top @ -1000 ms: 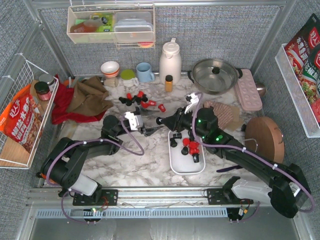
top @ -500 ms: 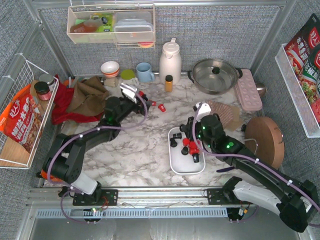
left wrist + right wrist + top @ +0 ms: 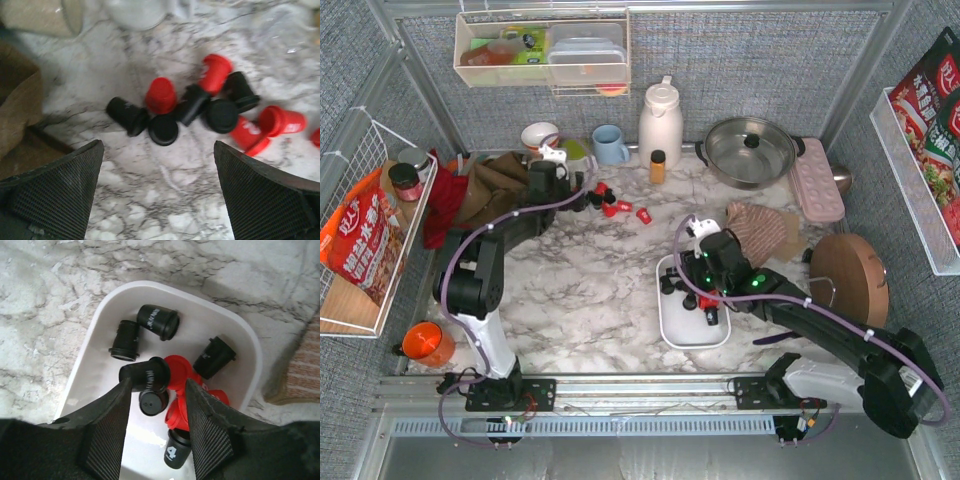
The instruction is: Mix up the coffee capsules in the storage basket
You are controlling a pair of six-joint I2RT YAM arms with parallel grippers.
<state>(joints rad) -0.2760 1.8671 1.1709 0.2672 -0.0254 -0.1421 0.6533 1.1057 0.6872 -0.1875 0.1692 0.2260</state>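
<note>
The storage basket (image 3: 685, 330), a shallow white rounded-rectangular plastic tray, sits at centre frame on the grey-veined marble table (image 3: 590, 290). Its long axis runs from the top of the overhead view toward the bottom. It holds a handful of stubby red and black coffee capsules (image 3: 158, 321), bunched in the half toward the top of the frame.

The right gripper (image 3: 160, 385) hangs directly over them. Its fingers are parted around a small black pod without visibly pinching it, and a second black pod lies against one fingertip.

A second cluster, the loose capsules (image 3: 161, 95), lies on the table well apart from the basket, toward the upper left of the overhead frame. In the left wrist view it is strung out left to right. The left gripper (image 3: 156, 150) is spread wide and empty just short of that row, with the nearest black pod straight ahead of it. The left arm is clearly the nearer one for any pickup there, and the right arm for stirring the basket.

Half a second earlier the left arm was slightly nearer centre and the right gripper stood a little to the right of the pods. A second earlier both grippers were close together mid-table, near the basket's upper left corner.
</note>
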